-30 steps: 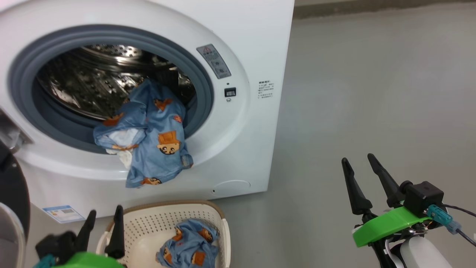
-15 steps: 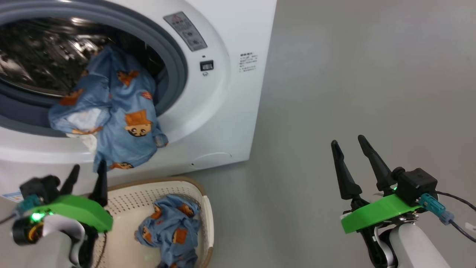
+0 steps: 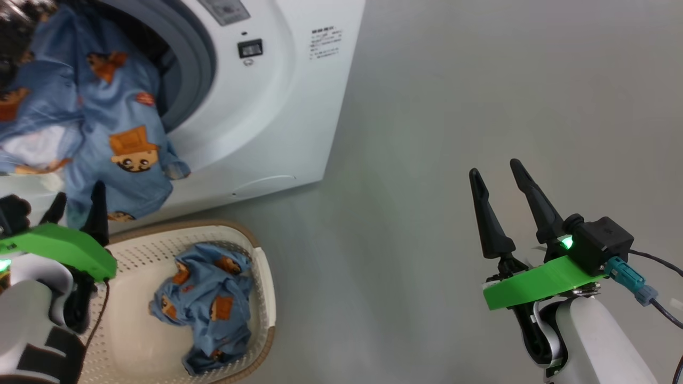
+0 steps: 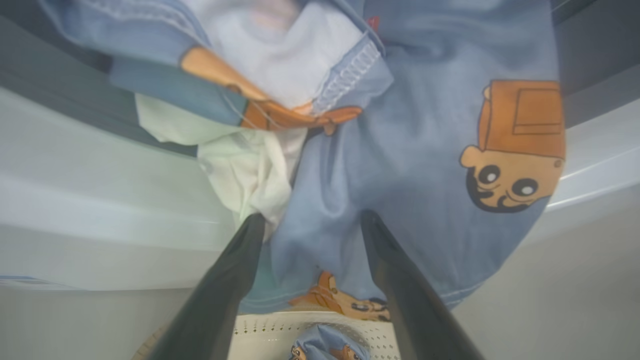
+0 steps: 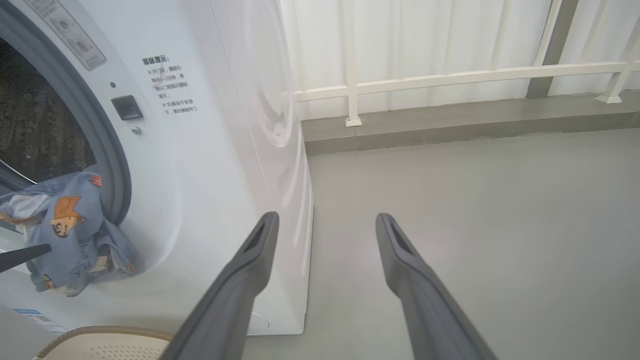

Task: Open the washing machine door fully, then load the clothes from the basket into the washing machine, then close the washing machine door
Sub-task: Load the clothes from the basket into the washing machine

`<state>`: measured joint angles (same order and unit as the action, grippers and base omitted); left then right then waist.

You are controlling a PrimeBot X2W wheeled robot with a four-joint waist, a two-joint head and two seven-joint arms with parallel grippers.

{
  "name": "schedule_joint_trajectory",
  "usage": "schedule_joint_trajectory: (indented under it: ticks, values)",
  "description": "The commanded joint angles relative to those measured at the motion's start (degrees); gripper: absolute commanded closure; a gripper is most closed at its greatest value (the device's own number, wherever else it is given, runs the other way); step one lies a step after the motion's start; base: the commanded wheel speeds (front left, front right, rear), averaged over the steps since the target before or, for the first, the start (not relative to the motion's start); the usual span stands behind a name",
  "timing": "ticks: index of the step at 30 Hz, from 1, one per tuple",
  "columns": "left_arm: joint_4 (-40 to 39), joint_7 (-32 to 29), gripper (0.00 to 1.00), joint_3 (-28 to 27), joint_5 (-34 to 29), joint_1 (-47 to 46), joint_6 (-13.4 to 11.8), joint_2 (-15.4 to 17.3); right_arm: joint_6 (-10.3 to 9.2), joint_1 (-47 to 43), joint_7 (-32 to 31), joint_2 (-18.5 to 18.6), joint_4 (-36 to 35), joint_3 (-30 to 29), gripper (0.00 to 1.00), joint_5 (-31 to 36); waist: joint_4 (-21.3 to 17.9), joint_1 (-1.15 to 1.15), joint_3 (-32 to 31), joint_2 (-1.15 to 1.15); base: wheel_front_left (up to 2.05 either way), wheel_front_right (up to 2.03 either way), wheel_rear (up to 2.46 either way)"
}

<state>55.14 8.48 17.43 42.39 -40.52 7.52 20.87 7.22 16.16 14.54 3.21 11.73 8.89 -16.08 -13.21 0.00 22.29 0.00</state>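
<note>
Left gripper (image 3: 79,190) now nearer the hanging clothes (image 3: 122,106)

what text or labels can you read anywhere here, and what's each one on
"温馨提示:" – heading of the printed notice on the washer front.
Lines under that heading: Chinese, too small to read surely.
Grey warning sticker beside the opening: too blurred to read.
Blue label low on the washer: too blurred to read.
Clothes: cartoon faces, no legible words.

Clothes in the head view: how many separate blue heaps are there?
2: one heap hangs out of the washing machine; the other heap lies in the basket. More may hide in the drum.
</note>
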Motion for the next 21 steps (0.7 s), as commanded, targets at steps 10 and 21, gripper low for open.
schedule_joint_trajectory:
  ticks: [10, 21]
  values:
    - [3.9, 0.1, 0.0, 2.7, 3.8, -8.3, 0.0, 7.1, 0.26, 1.8, 0.5, -0.3, -3.5, 1.5, 0.0, -1.2, -4.1, 0.0, 7.0, 0.0, 0.0, 0.0, 0.0]
    - [5.8, 3.8, 1.0, 5.7, 6.2, -11.6, 0.0, 7.5, 0.26, 1.8, 0.5, -0.3, -3.8, 1.4, 0.0, -1.5, -4.5, 0.0, 7.5, 0.0, 0.0, 0.0, 0.0]
